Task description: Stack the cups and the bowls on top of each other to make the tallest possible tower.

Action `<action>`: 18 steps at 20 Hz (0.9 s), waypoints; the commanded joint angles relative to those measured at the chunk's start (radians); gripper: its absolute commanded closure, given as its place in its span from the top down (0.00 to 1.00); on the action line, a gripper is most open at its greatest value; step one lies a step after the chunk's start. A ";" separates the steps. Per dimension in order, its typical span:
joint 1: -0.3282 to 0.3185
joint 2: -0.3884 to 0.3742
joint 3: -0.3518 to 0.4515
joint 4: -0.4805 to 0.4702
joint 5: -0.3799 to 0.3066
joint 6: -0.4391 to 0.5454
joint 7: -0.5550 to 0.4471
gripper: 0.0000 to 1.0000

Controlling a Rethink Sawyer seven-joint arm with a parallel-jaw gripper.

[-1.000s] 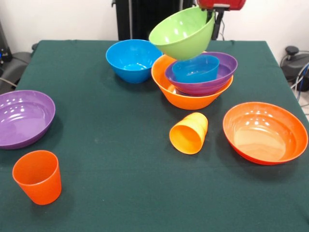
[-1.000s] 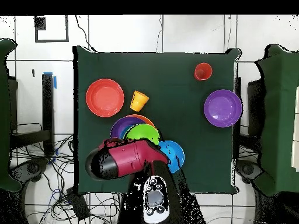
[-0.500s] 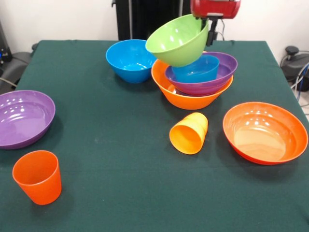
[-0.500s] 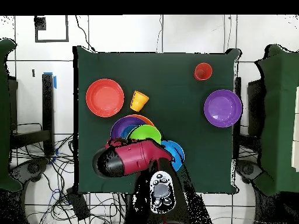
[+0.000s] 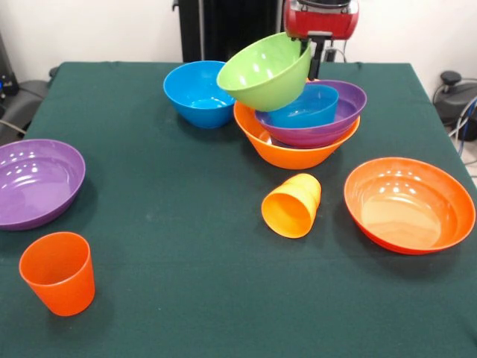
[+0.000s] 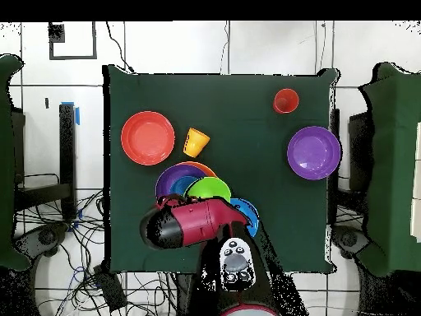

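Fingers (image 5: 311, 54) were clamped on the green bowl's (image 5: 262, 73) far rim, holding it tilted above the tower (image 5: 298, 127), beside the blue bowl (image 5: 200, 92). Sound placement, in my judgement, required levelling it, centring it over the small blue bowl (image 5: 304, 107), then lowering before release.

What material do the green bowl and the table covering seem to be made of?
The green bowl looks like glossy moulded plastic: its inside shows bright highlights. The table covering looks like matte dark green cloth or felt, with no reflections; which exactly, the look leaves open.
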 commanded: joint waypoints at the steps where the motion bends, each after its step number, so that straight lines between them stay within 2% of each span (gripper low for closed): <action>1: 0.006 0.022 0.029 0.043 -0.016 -0.044 0.091 0.00; 12: 0.075 -0.010 0.003 -0.012 0.036 0.077 0.107 0.00; 18: 0.122 -0.006 -0.029 -0.030 0.053 0.098 0.121 0.00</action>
